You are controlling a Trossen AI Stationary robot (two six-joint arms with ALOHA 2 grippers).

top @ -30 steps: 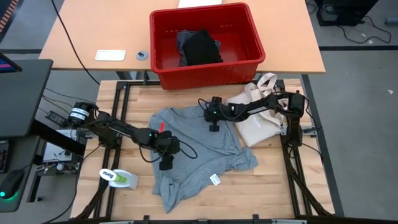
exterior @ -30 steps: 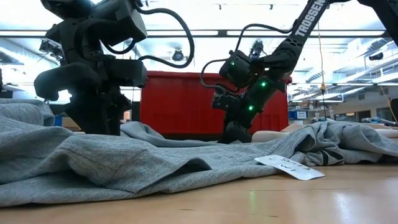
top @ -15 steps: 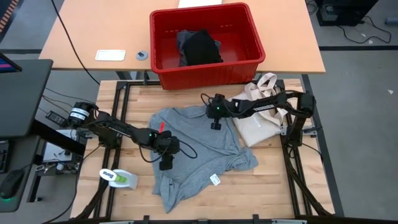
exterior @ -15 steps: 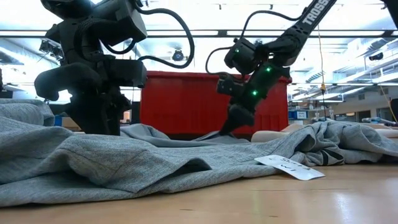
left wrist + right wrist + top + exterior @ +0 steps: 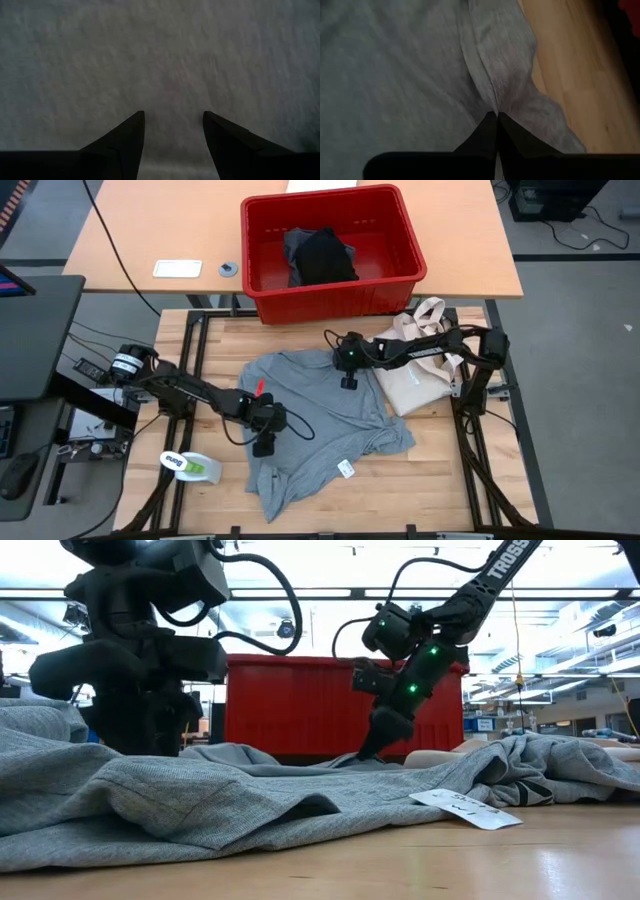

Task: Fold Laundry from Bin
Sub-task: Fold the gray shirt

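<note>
On the wooden slatted desk (image 5: 440,480), 1 light grey cotton T-shirt (image 5: 320,420) lies rumpled and spread, with both grippers down on it. The right gripper (image 5: 346,383) sits at the shirt's edge nearest the bin, its fingers pressed together and pinching a ridge of the grey cloth. The left gripper (image 5: 262,448) rests on the shirt's left half, fingers apart with flat fabric between them. Behind the desk stands 1 large red rectangular plastic bin (image 5: 405,275) holding what looks like 2 dark garments (image 5: 320,255), though the pile is hard to separate. 1 cream canvas tote bag (image 5: 415,385) lies just beside the shirt's right edge.
</note>
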